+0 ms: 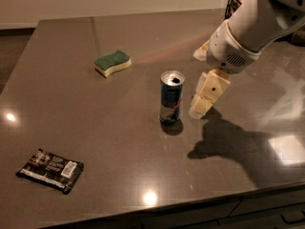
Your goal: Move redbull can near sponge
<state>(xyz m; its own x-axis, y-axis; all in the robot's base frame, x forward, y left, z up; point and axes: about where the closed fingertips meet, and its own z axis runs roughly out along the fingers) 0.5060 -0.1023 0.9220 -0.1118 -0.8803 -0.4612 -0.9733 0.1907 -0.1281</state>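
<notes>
The redbull can stands upright near the middle of the dark table, blue and silver with an open silver top. The sponge, green on top over pale yellow foam, lies to the can's upper left, well apart from it. My gripper hangs from the white arm just to the right of the can, with one cream finger showing close beside the can's side and not touching it.
A flat black snack wrapper lies near the front left of the table. A dark wire basket stands at the far right edge behind the arm. The table's front edge runs along the bottom.
</notes>
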